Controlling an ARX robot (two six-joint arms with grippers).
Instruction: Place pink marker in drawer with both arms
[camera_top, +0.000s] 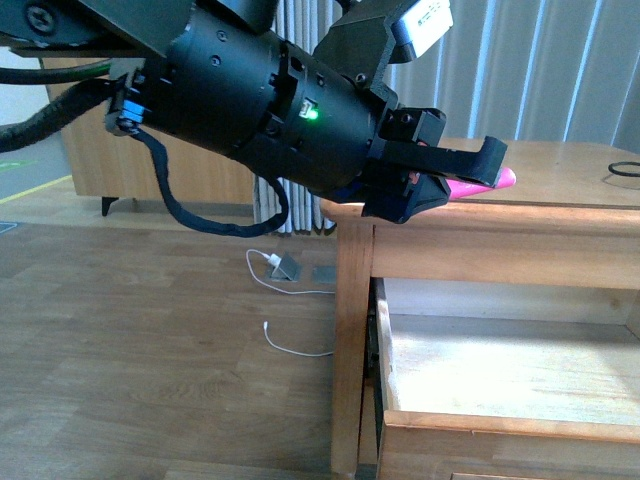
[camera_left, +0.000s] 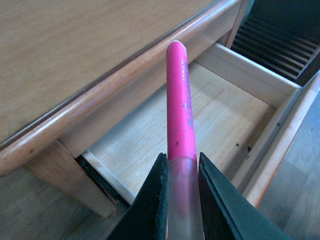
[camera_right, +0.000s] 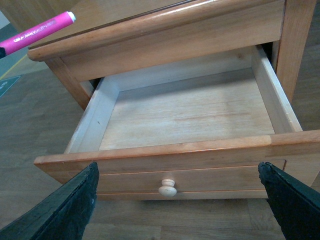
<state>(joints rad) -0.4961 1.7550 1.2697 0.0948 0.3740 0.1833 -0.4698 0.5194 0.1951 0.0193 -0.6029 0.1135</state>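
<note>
Pink marker (camera_left: 180, 100), pinched at its pale end by my left gripper (camera_left: 182, 160), hangs above the far-left corner of the open drawer (camera_right: 150, 150), tip pointing right; right gripper (camera_right: 177, 169) gapes empty.

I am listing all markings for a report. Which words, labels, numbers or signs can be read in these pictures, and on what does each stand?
Print along the pink marker: pale lettering, too blurred to read in any view.
White label above the left arm: dark marks, too small to read.
Drawer and its knob: no text.
Nothing can be quoted as it reads.
</note>
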